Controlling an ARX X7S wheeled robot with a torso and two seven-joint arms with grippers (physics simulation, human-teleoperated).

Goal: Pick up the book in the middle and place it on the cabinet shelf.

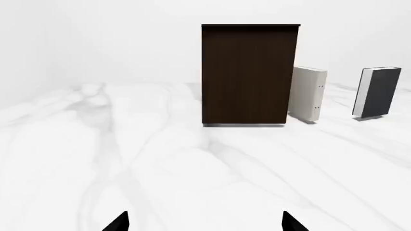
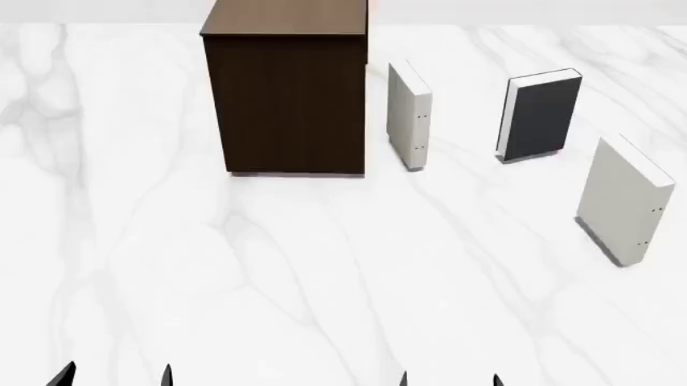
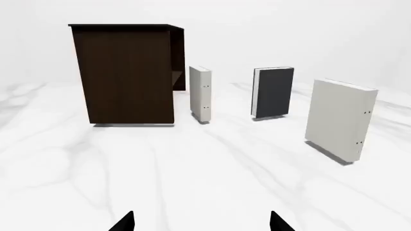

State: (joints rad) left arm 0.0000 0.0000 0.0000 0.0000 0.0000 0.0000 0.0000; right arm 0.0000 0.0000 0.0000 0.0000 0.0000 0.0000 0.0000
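Nothing of the task is done yet, as far as you can judge from here. The book (image 2: 543, 115) stands upright on the white marble table (image 2: 322, 273), far and to the right, between two off-white books: one (image 2: 409, 115) just right of the cabinet shelf (image 2: 285, 88), the other (image 2: 626, 199) nearer you and further right. All three stand apart from each other, and none touches the cabinet.

Both of your grippers sit low at the near edge, well apart from the books. The left gripper (image 2: 114, 375) shows only two dark fingertips with a gap between them, so it reads as spread and empty. The right gripper (image 2: 448, 379) likewise shows two separated tips with nothing between them. The whole job is left: reach to the dark book, grasp it, lift it, and carry it left to the cabinet.

Much is cut off. Only the fingertips of each gripper enter any view; the arms and gripper bodies are out of frame. The cabinet presents mostly a plain dark side; the right wrist view gives a glimpse of an open recess and what may be a shelf board on its far right face, but you cannot tell how many shelves there are or how deep. The cabinet's top runs out of the head view.
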